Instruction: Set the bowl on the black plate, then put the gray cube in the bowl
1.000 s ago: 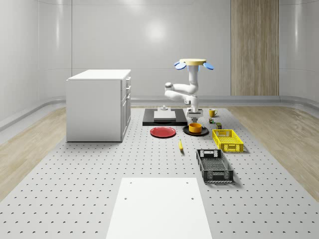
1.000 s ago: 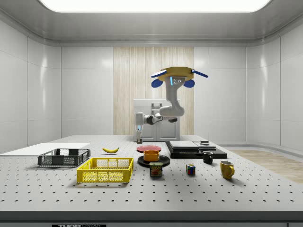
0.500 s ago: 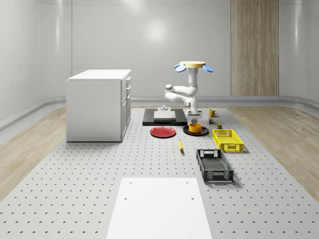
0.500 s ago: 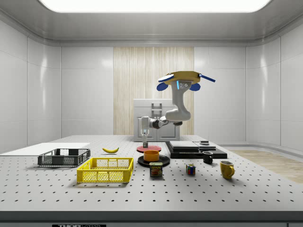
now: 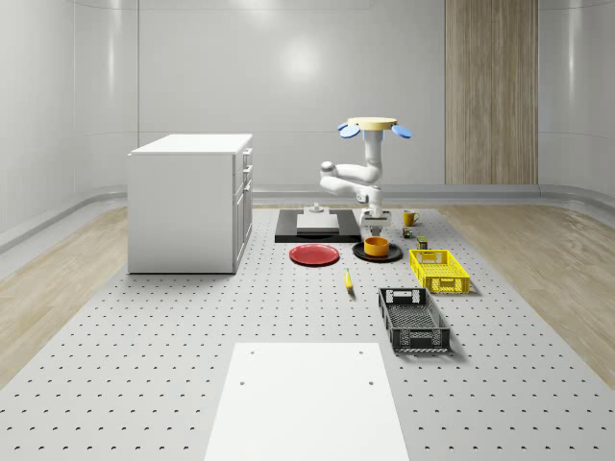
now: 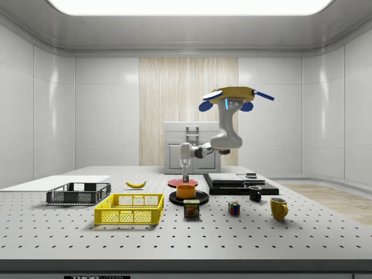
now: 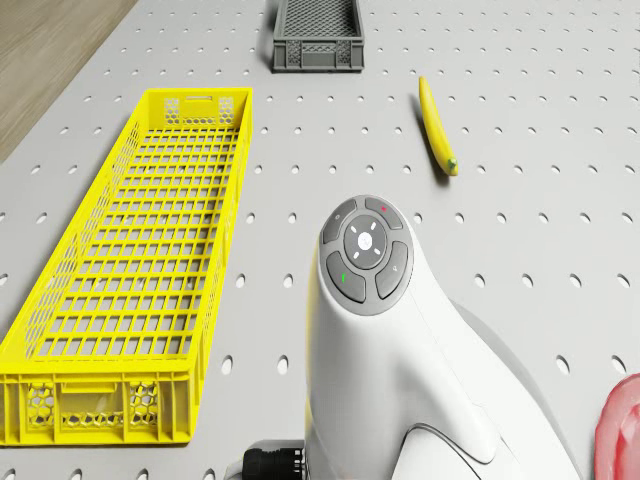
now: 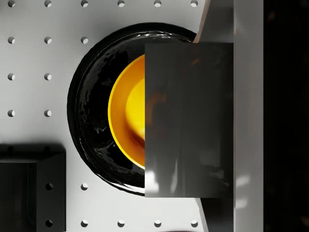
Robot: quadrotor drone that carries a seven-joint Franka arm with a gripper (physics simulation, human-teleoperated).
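Observation:
The orange bowl [image 5: 376, 248] [image 6: 186, 191] sits on the black plate [image 5: 359, 253] [image 6: 200, 197]. The drone [image 5: 373, 124] [image 6: 235, 93] hovers behind and above the plate, with its arm bent down. My gripper [image 5: 375, 231] [image 6: 185, 179] hangs straight over the bowl, a little above its rim. In the wrist view a glossy gray cube [image 8: 188, 120] held between the fingers covers half of the bowl [image 8: 126, 116]. The plate [image 8: 89, 111] rings the bowl there. The gripper is shut on the cube.
A red plate [image 5: 314, 254] lies beside the black plate, with a banana [image 5: 348, 279] in front of it. A yellow basket [image 5: 438, 270] and a dark crate [image 5: 413, 320] stand at the whole-scene view's right. A white cabinet [image 5: 192, 202] and a black slab [image 5: 307, 226] stand further back. A can [image 6: 192, 208] and mugs [image 6: 278, 207] are nearby.
The drone and arm have shifted toward the side view's right. The gripper has come from beside the bowl to directly over it, slightly lower. The bowl and plate have not moved.

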